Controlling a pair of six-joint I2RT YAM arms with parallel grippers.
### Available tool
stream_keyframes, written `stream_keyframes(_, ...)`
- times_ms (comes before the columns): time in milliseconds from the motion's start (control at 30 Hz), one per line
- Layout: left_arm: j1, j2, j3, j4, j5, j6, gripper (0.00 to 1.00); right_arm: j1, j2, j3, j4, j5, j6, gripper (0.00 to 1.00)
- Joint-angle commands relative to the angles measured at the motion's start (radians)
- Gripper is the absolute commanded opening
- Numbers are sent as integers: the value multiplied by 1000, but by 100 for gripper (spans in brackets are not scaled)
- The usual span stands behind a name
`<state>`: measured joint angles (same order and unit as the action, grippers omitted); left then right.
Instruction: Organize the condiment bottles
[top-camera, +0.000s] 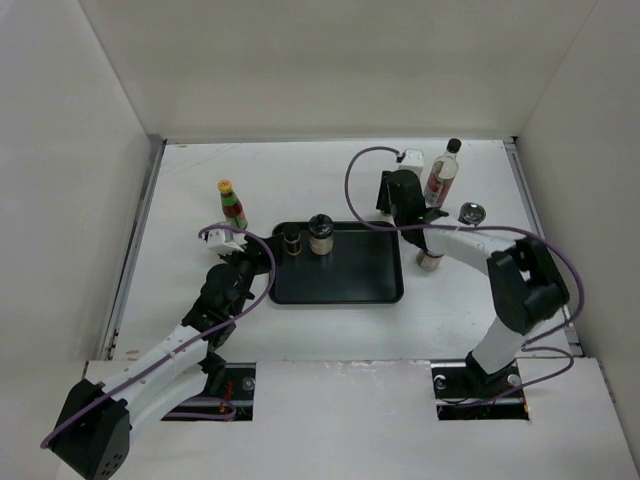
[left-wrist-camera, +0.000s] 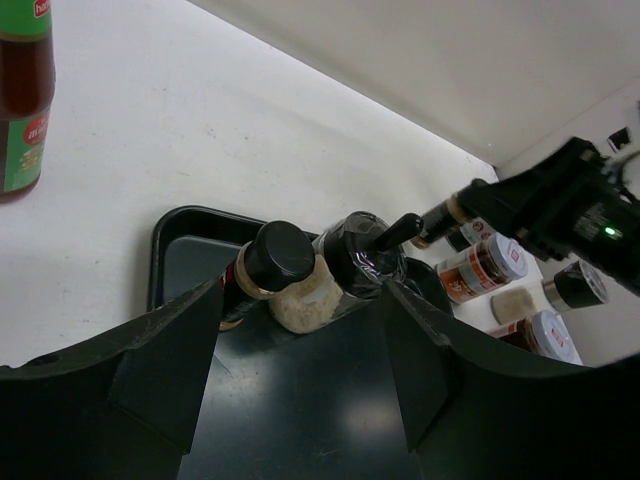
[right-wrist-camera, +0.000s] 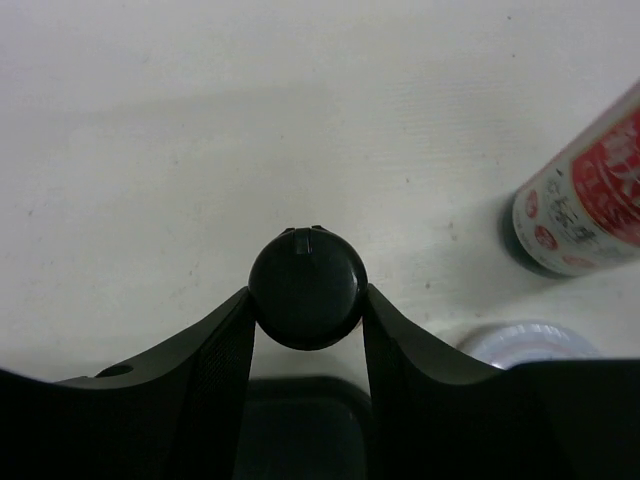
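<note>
Table: a white table (top-camera: 180, 200) seen from above, with white walls on three sides and both arm bases at 6 o'clock.
Tray: a flat black tray (top-camera: 340, 280) lies at the middle of the table.
Jars on the tray: a black-lidded jar (top-camera: 291, 240) and a jar of pale grains (top-camera: 320, 235) stand upright and just beside each other, at the tray's 11 o'clock corner.
Sauce bottle: the yellow-capped red and green sauce bottle (top-camera: 232, 205) stands upright on the table at 10 o'clock from the tray, apart from it.
Tall bottle: the tall clear bottle (top-camera: 443, 175) with a black cap stands at 1 o'clock from the tray, near the back wall.
Other jars: a silver-topped jar (top-camera: 472, 212) stands at 2 o'clock from the tray. Another short jar (top-camera: 430, 260) stands just off the tray's right edge at 3 o'clock.
Left gripper: the left gripper (left-wrist-camera: 302, 300) hangs over the tray's left part at 9 o'clock. Its fingers are spread apart and hold nothing, and the two tray jars stand beyond them.
Right gripper: the right gripper (right-wrist-camera: 306, 300) points mostly sideways, tilted somewhat down, just beyond the tray's 1 o'clock corner. Both fingers press the sides of a round-capped black-topped bottle (right-wrist-camera: 306, 275). Its body is hidden under the cap.
</note>
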<state>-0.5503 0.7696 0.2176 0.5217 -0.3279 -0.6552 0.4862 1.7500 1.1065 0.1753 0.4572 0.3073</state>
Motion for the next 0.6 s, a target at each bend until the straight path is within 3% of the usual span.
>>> stream_keyframes(0, 2, 10, 2, 63, 9, -4, 63, 56, -208, -81, 108, 26, -17, 36)
stream_keyframes(233, -6, 19, 5, 72, 3, 2, 63, 191, -339, -209, 113, -11, 44, 36)
stream_keyframes(567, -1, -7, 0, 63, 3, 6, 63, 297, -225, -204, 162, 3, 98, 36)
